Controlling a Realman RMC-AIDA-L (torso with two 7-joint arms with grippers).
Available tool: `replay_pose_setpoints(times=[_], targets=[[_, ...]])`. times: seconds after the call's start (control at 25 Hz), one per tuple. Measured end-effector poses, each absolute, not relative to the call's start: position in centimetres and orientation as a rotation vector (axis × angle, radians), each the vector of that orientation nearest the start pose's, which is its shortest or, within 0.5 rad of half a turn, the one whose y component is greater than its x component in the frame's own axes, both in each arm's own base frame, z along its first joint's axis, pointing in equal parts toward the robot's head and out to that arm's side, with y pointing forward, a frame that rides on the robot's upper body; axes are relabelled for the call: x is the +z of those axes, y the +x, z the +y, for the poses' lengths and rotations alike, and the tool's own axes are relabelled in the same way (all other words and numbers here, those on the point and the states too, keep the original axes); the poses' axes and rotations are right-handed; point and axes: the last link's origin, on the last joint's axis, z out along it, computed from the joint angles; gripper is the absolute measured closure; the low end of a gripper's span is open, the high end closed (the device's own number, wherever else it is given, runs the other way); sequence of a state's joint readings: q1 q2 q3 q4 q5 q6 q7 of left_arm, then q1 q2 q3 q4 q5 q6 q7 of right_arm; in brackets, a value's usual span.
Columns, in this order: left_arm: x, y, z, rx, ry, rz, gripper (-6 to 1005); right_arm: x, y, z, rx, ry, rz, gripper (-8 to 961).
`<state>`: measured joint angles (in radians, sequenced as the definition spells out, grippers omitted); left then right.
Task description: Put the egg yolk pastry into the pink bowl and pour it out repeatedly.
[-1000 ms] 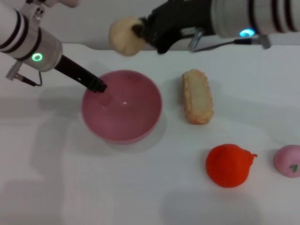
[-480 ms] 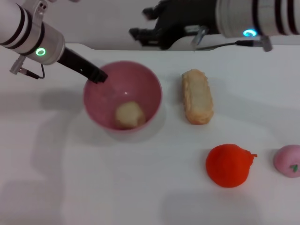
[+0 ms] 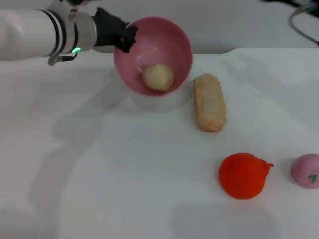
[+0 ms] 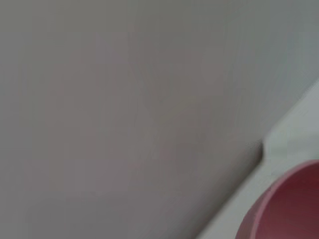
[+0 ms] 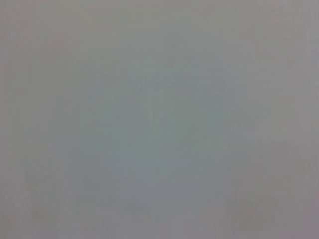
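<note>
Left gripper [image 3: 123, 37] clamped on pink bowl [image 3: 174, 42] rim, bowl tilted; egg yolk pastry [image 3: 158, 77] inside. Tip slowly, aim away from bread [image 3: 210, 102].

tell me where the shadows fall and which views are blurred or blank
Head view: soft shadows on the table under the raised, tilted bowl and left gripper; the pastry is blurred. Left wrist view: blurred, only a bowl edge shows. Right wrist view: featureless grey.
</note>
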<state>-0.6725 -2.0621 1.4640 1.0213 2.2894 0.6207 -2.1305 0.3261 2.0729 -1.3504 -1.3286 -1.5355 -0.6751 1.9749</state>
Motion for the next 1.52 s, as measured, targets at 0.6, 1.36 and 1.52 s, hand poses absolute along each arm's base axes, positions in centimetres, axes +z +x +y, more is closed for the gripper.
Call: replay_pose_setpoints(times=[0.6, 1.36, 1.52], targets=[[-7.0, -15.1, 40.2, -0.204, -1.957, 0.158, 956, 11.0, 25.1, 36.7, 1.496, -1.68, 0.668, 387], [-5.6, -14.4, 37.5, -0.4, -1.715, 0.374, 956, 11.9, 24.6, 37.3, 1.495, -1.708, 0.632, 389], [-5.1, -14.3, 37.1, -0.428, -1.674, 0.385, 956, 11.8, 24.8, 37.2, 1.49, -1.706, 0.641, 390]])
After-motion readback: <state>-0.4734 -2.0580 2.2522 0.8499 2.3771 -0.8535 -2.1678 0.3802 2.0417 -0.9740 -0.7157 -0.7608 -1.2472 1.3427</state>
